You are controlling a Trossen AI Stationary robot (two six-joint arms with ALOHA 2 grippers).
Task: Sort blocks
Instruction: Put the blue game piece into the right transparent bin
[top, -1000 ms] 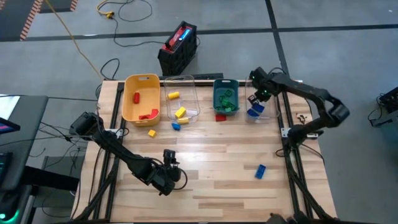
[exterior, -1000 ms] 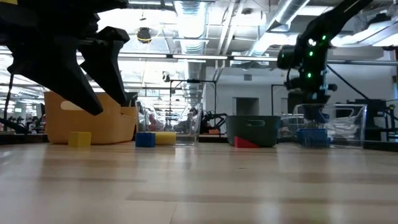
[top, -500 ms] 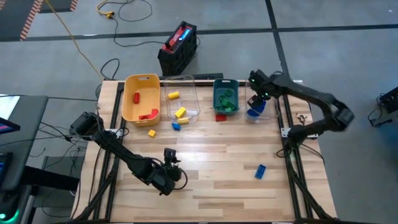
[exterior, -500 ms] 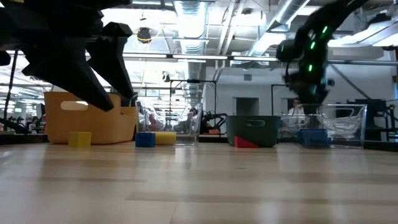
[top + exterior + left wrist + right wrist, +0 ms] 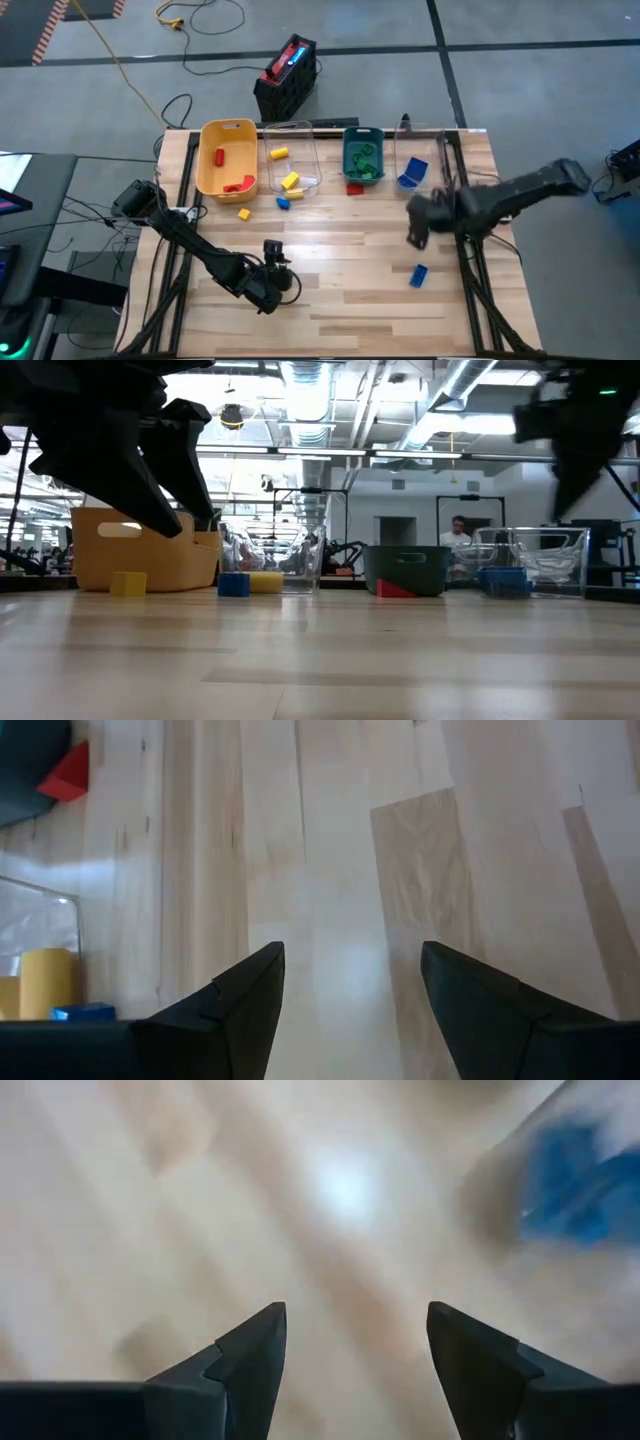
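The left gripper [image 5: 268,290] waits low over the wooden table [image 5: 340,300], its fingers apart and holding nothing. The yellow bin [image 5: 226,158] has red blocks [image 5: 239,184] in it. A yellow block [image 5: 243,213] and a small blue block [image 5: 283,202] lie on the table just in front of the bins. The clear bin [image 5: 291,160] holds yellow blocks [image 5: 290,181]. The teal bin [image 5: 362,158] holds green blocks [image 5: 364,160], with a red block [image 5: 353,188] beside it. The far clear bin [image 5: 420,165] holds blue blocks [image 5: 412,173]. The right gripper [image 5: 415,228] hangs over bare table, fingers apart and empty. A blue block [image 5: 418,275] lies alone nearby. No writing can be read.
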